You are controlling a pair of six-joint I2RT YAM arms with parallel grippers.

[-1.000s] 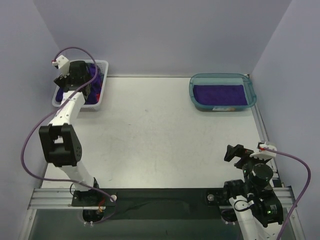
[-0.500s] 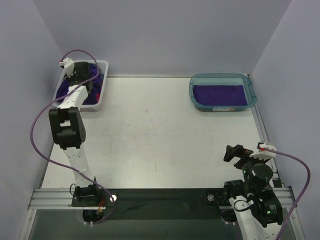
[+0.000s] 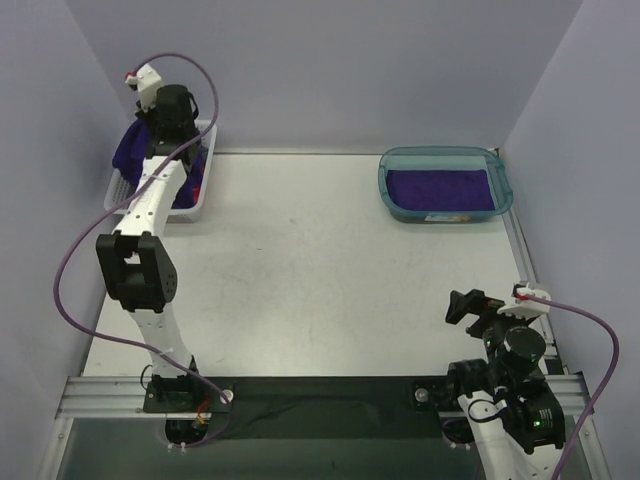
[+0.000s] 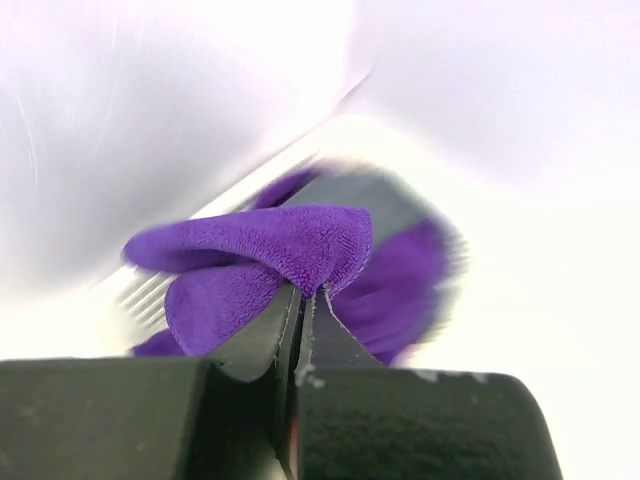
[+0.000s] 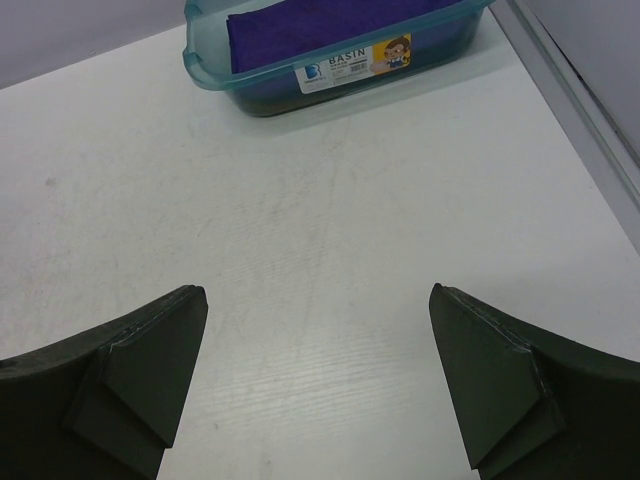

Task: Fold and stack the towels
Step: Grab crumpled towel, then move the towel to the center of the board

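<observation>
A deep purple towel point(image 4: 270, 245) is pinched at a fold by my left gripper point(image 4: 305, 290), which is shut on it above the white lattice basket point(image 3: 207, 170) at the back left. In the top view the towel point(image 3: 128, 146) bulges over the basket's left side beside the left wrist point(image 3: 170, 108); the fingers are hidden under it. More purple cloth lies in the basket below. A folded purple towel point(image 3: 440, 188) lies flat in the teal tub point(image 3: 503, 190). My right gripper point(image 5: 318, 290) is open over bare table near the front right, holding nothing.
A small red item point(image 3: 197, 187) shows in the basket's right part. The teal tub point(image 5: 205, 70) with its label stands ahead of the right gripper at the back right. Walls close in on the left, back and right. A metal rail point(image 3: 520, 250) runs along the table's right edge.
The left gripper has shut on the purple towel and the wrist has moved up and back over the basket, pulling cloth with it. The right arm has not moved.
</observation>
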